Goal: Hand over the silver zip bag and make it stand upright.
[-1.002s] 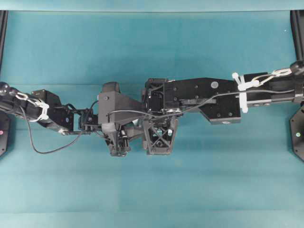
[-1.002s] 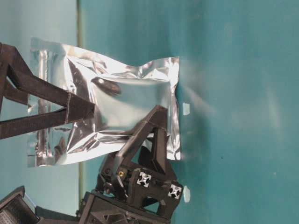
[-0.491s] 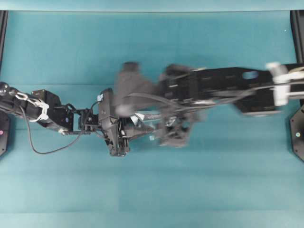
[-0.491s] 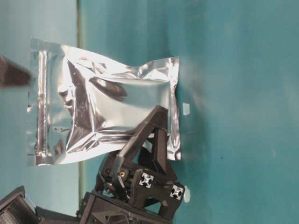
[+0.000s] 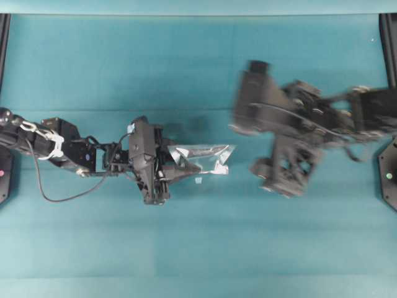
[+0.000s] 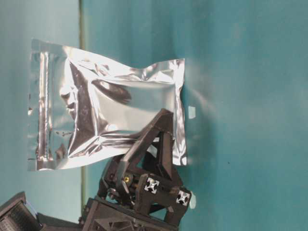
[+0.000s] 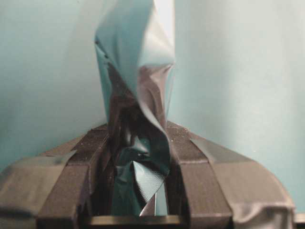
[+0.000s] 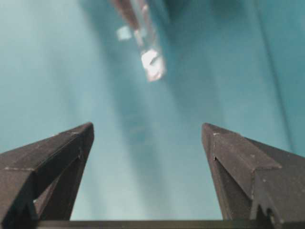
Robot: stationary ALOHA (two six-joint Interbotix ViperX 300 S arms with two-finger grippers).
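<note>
Two grippers share the teal table [image 5: 93, 236], and only one has anything in its grasp. The left gripper [image 5: 166, 169] is closed partway on the silver zip bag [image 5: 201, 158], its two fingers [image 7: 76, 171] pressing the crinkled foil from either side, so that the bag's lower corner is pinched between them. Seen from that gripper's own camera, the bag [image 7: 138, 95] rises straight out ahead of the fingers, edge-on and narrow. From table level, the bag [image 6: 106, 110] stands on edge with its bottom seal toward the table, the zip strip at the end farthest from the table, and the left gripper [image 6: 154, 144] clamped on the lower corner nearest that camera.

The right gripper [image 5: 288, 174] holds nothing; its fingers [image 8: 52, 152] are spread wide with only bare table between them. It sits well apart from the bag, out beyond the bag's far end from the left gripper, and appears blurred in the overhead view. From its wrist camera, the bag [image 8: 143, 38] shows only as a thin, bright sliver far ahead of the fingertips.

A tiny white scrap [image 5: 198, 180] lies on the table just beside the bag, near the left gripper's tips.
</note>
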